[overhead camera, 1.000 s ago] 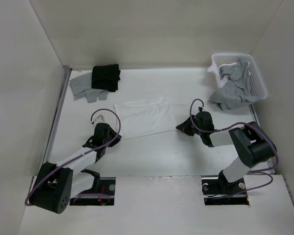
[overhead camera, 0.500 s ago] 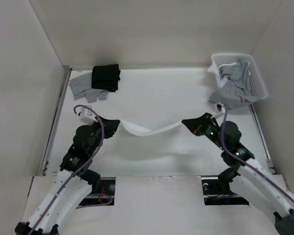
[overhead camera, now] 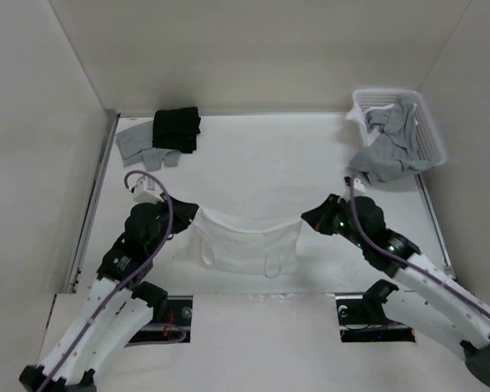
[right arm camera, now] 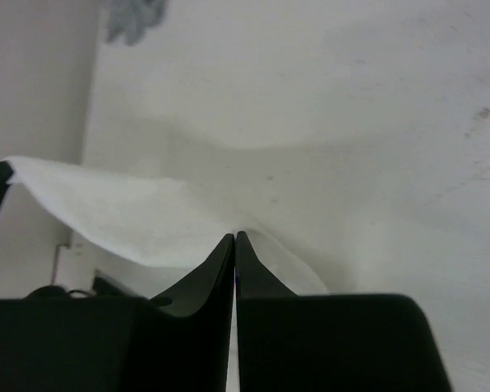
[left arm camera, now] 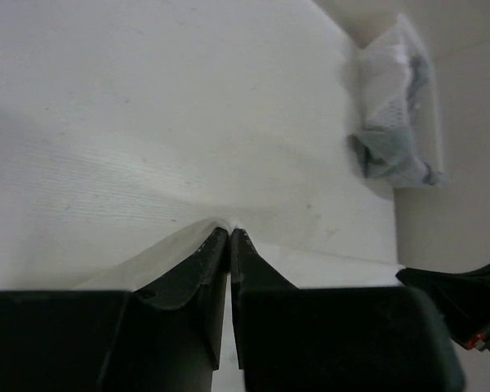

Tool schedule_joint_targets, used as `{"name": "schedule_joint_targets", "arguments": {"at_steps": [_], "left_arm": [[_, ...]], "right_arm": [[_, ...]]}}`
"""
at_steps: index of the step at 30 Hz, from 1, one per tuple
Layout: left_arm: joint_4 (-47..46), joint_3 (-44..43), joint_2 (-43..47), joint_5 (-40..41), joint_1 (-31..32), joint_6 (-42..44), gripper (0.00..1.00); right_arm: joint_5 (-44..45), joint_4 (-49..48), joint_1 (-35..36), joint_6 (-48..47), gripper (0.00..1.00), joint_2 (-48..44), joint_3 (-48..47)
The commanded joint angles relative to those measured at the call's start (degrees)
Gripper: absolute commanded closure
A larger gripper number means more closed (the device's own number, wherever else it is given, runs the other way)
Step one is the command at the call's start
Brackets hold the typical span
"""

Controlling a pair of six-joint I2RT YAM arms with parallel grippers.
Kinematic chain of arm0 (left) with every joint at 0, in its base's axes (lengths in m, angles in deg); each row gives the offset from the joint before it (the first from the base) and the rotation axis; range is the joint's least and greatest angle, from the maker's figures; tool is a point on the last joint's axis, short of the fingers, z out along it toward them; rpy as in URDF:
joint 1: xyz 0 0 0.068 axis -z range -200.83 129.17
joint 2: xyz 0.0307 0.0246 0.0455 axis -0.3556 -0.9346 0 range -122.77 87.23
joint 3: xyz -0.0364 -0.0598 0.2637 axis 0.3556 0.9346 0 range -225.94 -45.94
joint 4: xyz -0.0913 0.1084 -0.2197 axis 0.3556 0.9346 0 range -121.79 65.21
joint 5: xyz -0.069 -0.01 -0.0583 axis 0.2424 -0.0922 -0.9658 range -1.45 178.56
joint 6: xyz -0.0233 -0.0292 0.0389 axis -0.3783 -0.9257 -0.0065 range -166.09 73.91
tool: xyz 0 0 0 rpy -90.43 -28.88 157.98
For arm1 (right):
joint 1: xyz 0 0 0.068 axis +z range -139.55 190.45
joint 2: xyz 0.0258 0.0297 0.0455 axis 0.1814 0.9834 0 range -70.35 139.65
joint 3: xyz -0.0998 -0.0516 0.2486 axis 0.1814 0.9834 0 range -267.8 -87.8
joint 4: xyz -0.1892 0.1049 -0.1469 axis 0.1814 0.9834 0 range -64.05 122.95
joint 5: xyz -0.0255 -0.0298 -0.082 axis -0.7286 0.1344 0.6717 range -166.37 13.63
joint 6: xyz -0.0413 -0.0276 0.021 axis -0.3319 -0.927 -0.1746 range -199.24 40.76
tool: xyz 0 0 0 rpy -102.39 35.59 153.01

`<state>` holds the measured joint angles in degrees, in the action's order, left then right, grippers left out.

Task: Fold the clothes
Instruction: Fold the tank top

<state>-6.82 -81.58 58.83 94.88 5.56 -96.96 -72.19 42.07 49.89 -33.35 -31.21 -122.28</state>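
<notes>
The clothes (overhead camera: pixel 245 241), a thin white sleeveless top, hang in the air stretched between both arms, straps dangling at the bottom near the table's front edge. My left gripper (overhead camera: pixel 193 210) is shut on the top's left upper corner; in the left wrist view the fabric (left arm camera: pixel 131 196) peaks at the closed fingertips of that gripper (left arm camera: pixel 229 231). My right gripper (overhead camera: pixel 305 216) is shut on the right upper corner; the right wrist view shows the white cloth (right arm camera: pixel 122 220) running left from its closed tips (right arm camera: pixel 234 237).
A black folded garment (overhead camera: pixel 176 128) lies on a grey cloth (overhead camera: pixel 139 147) at the back left. A white basket (overhead camera: pixel 425 122) holding grey clothes (overhead camera: pixel 384 151) stands at the back right. Walls enclose the table on three sides.
Both arms have lifted the top off the table; it went from lying flat to hanging as a sheet between the grippers.
</notes>
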Motion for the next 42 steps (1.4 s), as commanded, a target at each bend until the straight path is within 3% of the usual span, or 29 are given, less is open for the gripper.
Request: {"name": "schedule_joint_targets", "arguments": {"at_steps": [1,5,8,12,17,24,30,36,39,42], "left_arm": [[-8.9,5.4,-9.8,-0.3,-5.4,1.7,0.96],[-27.6,7.2,-27.3,-6.5,-14.5,2.0,0.96],[-37.1,3.7,-39.6,-9.0,-17.6,0.9,0.96],[-43.7,1.1,-45.8,-10.0,-18.1,-1.7,0.96],[-43.8,2.8,-41.4,-10.4,-16.9,-1.4,0.96],[-38.8,13.7,-28.2,-10.6,-15.2,-1.2,0.95],[-34.6,21.0,-19.0,-10.1,-14.5,-1.9,0.94],[-35.5,26.0,-19.5,-9.8,-15.7,-2.0,0.93],[-37.4,27.3,-21.6,-9.5,-16.2,-2.5,0.88],[-38.1,27.7,-21.9,-9.4,-17.7,-2.8,0.73]], "right_arm": [[-6.5,-13.1,-7.2,-1.6,0.95,11.0,2.0],[-12.6,-23.7,-14.8,-2.2,0.96,26.7,-1.2],[-14.5,-26.8,-18.3,-3.1,0.96,37.5,-6.5],[-17.0,-26.8,-21.8,-3.8,0.96,44.5,-12.4],[-16.4,-26.2,-21.8,-4.4,0.95,39.4,-9.3],[-13.3,-27.3,-19.5,-2.4,0.94,27.6,6.5],[-11.3,-26.1,-16.9,-0.6,0.92,21.4,12.5],[-8.8,-25.5,-13.3,0.9,0.90,21.0,15.5],[-8.5,-25.5,-12.0,1.9,0.83,21.9,16.3],[-8.4,-24.4,-10.9,2.3,0.66,21.7,15.9]]}}
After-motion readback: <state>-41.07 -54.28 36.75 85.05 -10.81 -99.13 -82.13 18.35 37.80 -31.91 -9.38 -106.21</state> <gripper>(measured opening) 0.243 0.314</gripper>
